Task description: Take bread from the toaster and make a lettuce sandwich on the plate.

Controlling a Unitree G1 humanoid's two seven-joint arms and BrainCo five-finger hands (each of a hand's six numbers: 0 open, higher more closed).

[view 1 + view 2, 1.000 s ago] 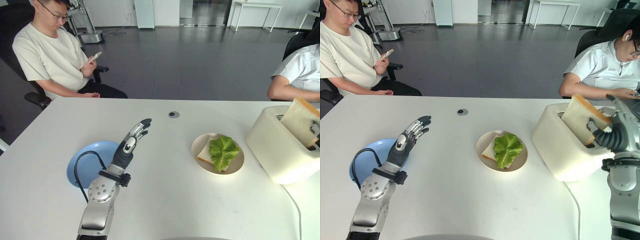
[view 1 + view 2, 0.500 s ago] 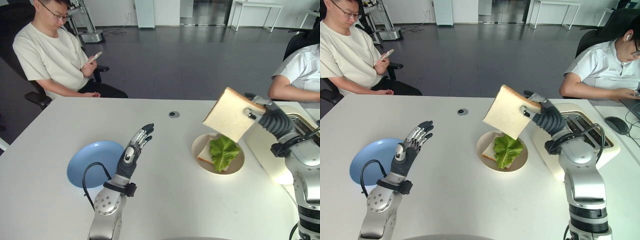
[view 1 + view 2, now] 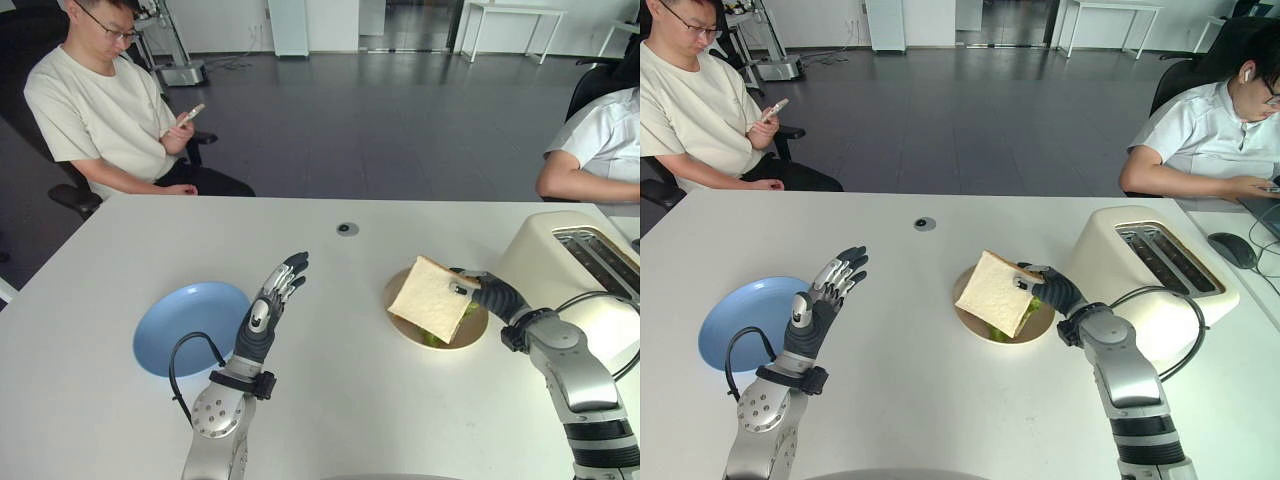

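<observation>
White table (image 3: 340,400) carries everything. A cream toaster (image 3: 1150,270) stands near its right edge, slots facing up. A blue plate (image 3: 185,325) lies towards the left edge, and a tan plate (image 3: 1038,330) sits near the middle, just left of the toaster. The bread slice (image 3: 430,298) is tilted over the tan plate, its lower edge down on the food there, pinched at its right side by the curled fingers of the right hand (image 3: 490,295). The left hand (image 3: 270,300) is raised beside the blue plate, fingers stretched out, holding nothing. Lettuce (image 3: 997,335) peeks from under the slice. A small round grommet (image 3: 347,229) sits near the far edge.
</observation>
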